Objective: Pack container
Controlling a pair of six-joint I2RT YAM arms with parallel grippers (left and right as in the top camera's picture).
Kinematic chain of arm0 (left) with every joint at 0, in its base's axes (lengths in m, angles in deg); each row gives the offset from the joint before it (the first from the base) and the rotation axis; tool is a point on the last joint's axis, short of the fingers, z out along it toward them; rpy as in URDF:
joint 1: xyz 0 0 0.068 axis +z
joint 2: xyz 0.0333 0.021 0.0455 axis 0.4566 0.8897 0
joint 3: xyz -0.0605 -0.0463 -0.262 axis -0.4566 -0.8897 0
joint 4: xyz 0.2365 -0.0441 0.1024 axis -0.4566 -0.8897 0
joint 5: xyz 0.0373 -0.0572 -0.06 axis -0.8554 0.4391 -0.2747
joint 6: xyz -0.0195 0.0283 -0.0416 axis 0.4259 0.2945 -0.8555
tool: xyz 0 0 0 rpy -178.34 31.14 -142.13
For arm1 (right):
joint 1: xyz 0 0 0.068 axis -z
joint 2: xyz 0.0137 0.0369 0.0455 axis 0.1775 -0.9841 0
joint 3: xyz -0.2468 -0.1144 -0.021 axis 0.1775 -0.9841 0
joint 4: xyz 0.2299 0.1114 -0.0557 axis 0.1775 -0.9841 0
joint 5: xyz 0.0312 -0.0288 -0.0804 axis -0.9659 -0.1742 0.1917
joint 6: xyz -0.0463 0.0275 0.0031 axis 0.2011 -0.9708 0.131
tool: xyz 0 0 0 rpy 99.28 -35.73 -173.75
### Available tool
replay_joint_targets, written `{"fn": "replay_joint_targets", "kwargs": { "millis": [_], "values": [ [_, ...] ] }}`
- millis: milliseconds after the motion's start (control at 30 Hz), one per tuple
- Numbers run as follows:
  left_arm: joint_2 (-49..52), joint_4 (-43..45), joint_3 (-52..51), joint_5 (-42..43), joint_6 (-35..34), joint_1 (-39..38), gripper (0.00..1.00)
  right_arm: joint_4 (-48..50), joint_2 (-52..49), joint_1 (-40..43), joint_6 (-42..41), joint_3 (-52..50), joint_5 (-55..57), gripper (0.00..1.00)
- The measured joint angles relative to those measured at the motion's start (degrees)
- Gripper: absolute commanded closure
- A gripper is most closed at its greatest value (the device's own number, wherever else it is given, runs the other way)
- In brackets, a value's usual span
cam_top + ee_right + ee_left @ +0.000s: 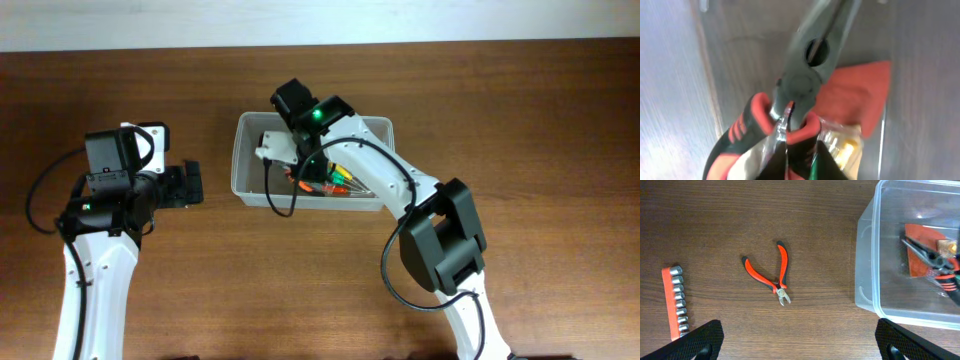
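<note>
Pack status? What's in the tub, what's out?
Done: the screwdriver packet lies in the container. In hand: the long-nose pliers are inside it at the right hand; I can't tell whether that grip is released. Left: the red-handled cutters and the socket strip lie on the table beside the container, with the left hand open above them.

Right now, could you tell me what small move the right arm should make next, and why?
Probably open the right end effector fully and let the pliers go. They sit low inside the container, head over a red card, handles towards the wrist camera, so they look placed. Whether the grip is closed is unclear from here.
</note>
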Motion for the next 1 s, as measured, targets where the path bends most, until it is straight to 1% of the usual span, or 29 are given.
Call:
{"fn": "replay_joint_targets", "kwargs": {
  "millis": [33, 67, 100, 133, 200, 367, 400, 533, 633, 733, 867, 1000],
  "values": [
    [0.00, 0.00, 0.00, 0.00, -0.02, 0.00, 0.01, 0.09, 0.02, -0.17, 0.20, 0.00, -0.04, 0.50],
    [0.00, 0.00, 0.00, 0.00, 0.00, 0.00, 0.01, 0.15, 0.07, -0.39, 0.33, 0.11, 0.15, 0.42],
    [0.00, 0.00, 0.00, 0.00, -0.02, 0.00, 0.01, 0.22, 0.09, -0.66, 0.35, 0.15, 0.70, 0.21],
    [0.00, 0.02, 0.00, 0.00, -0.02, 0.00, 0.01, 0.15, 0.09, -0.83, 0.02, 0.15, 1.60, 0.18],
    [0.00, 0.00, 0.00, 0.00, 0.00, 0.00, 0.01, 0.15, 0.13, -1.03, -1.36, 0.15, 4.39, 0.13],
    [0.00, 0.00, 0.00, 0.02, 0.00, 0.00, 0.01, -2.12, 1.36, -0.37, -9.53, 1.03, 9.90, 0.10],
    [0.00, 0.00, 0.00, 0.00, 0.00, 0.00, 0.01, -3.34, 2.01, 0.33, -12.98, 2.08, 10.12, 0.10],
    [0.00, 0.00, 0.00, 0.00, 0.00, 0.00, 0.01, -7.10, 5.29, 4.31, -22.49, 6.12, 8.68, 0.09],
    [0.00, 0.00, 0.00, 0.02, 0.00, 0.00, 0.01, -9.07, 9.18, 10.12, -29.03, 10.25, 6.05, 0.09],
    [0.00, 0.00, 0.00, 0.00, 0.00, 0.00, 0.01, -11.15, 13.79, 18.53, -34.97, 14.03, 2.49, 0.09],
    [0.00, 0.94, 0.00, 0.59, -0.02, 0.00, 0.01, -14.38, 17.97, 29.49, -40.37, 15.80, -2.40, 0.09],
    [0.00, 2.93, 0.00, 2.60, -0.02, 0.00, 0.01, -18.56, 18.56, 38.60, -43.78, 15.78, -6.62, 0.07]
  ]
}}
